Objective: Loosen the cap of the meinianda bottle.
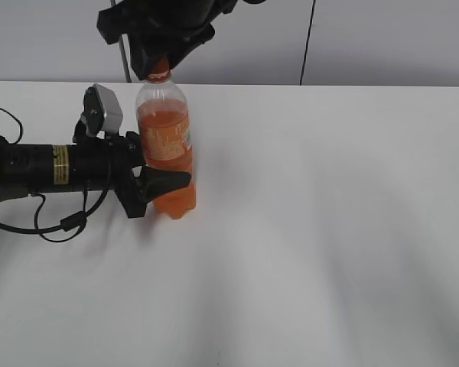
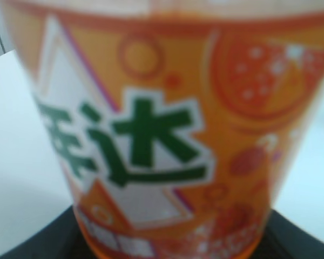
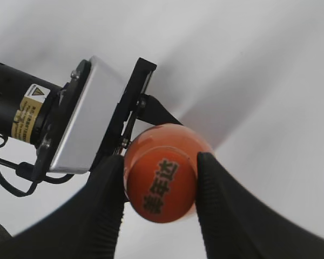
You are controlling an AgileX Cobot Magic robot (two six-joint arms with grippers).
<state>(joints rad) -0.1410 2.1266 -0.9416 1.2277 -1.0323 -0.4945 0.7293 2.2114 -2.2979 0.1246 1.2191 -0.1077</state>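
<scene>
The meinianda bottle (image 1: 166,145) stands upright on the white table, clear plastic with orange drink and an orange-and-white label. Its label fills the left wrist view (image 2: 162,135). My left gripper (image 1: 164,183) is shut on the bottle's lower body from the left. My right gripper (image 1: 159,70) comes down from above and is shut on the orange cap (image 1: 159,75). In the right wrist view the cap (image 3: 162,186), with dark characters on top, sits between the two black fingers (image 3: 160,189), which touch its sides.
The white table (image 1: 329,229) spreads to the right and front of the bottle. A grey wall stands behind it. The left arm's black body and cables (image 1: 38,168) lie along the table's left side.
</scene>
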